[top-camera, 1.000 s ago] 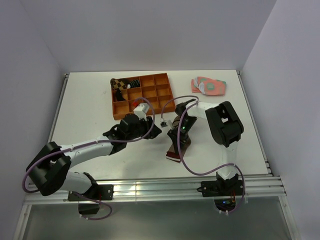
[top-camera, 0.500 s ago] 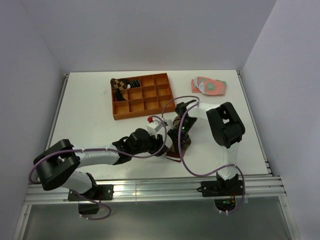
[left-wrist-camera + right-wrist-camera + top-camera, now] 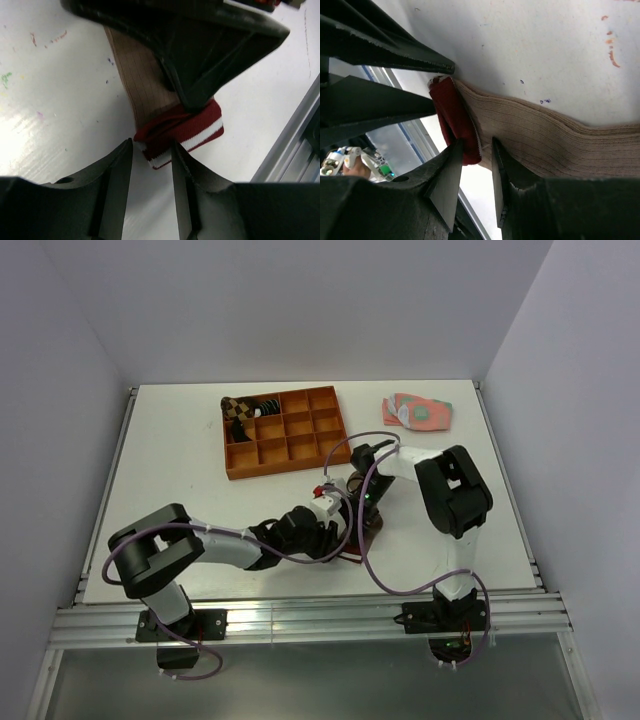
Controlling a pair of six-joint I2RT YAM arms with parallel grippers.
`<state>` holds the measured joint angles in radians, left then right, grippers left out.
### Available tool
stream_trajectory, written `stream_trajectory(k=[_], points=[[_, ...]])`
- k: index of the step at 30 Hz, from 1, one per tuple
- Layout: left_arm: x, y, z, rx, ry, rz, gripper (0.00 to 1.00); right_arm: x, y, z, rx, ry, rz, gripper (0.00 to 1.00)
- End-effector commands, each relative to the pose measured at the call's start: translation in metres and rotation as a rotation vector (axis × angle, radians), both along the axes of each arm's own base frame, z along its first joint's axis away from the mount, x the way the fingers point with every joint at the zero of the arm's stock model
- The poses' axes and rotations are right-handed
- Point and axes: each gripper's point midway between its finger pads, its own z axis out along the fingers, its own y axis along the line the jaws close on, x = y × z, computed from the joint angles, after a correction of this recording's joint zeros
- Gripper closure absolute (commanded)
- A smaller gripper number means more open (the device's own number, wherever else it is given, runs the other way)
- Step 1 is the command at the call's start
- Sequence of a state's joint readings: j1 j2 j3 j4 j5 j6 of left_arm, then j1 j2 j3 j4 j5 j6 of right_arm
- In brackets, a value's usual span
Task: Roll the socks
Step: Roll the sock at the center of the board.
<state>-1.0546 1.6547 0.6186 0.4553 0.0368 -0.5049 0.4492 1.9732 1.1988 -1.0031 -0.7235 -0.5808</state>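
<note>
Starting wide: white table (image 3: 180,460), with orange tray (image 3: 285,430) at upper centre of the overhead view. At lower centre, lying on the table, the tan sock (image 3: 142,80), maroon cuff (image 3: 197,132) toward the bottom edge. Looks like the start of the roll. Right gripper (image 3: 477,144) closing on the cuff end. Left gripper (image 3: 152,146) straddling a cuff corner through a narrow gap; cannot tell whether pinching. Next up, probably: calls for turning the cuff over onto the leg, tight, without dragging the fabric.
</note>
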Motion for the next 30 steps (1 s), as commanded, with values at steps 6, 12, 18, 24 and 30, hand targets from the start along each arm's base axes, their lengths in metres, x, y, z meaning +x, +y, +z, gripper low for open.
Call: stream_trajectory(k=[6, 12, 18, 24, 30], points=[[0.015, -0.019, 0.017, -0.048, -0.044, 0.025, 0.57, 0.020, -0.010, -0.004, -0.048, -0.162, 0.002, 0.63], [0.015, -0.018, 0.014, -0.033, -0.027, 0.030, 0.52, 0.023, -0.012, -0.008, -0.071, -0.175, -0.003, 0.70], [0.020, -0.029, 0.005, -0.019, 0.003, 0.042, 0.52, 0.029, -0.014, -0.007, -0.080, -0.221, -0.012, 0.74], [0.025, -0.032, -0.012, 0.041, 0.073, 0.107, 0.71, 0.034, -0.013, -0.007, -0.088, -0.243, -0.024, 0.75], [0.021, -0.028, -0.029, 0.098, 0.163, 0.161, 1.00, 0.053, -0.014, 0.002, -0.107, -0.351, -0.073, 0.75]])
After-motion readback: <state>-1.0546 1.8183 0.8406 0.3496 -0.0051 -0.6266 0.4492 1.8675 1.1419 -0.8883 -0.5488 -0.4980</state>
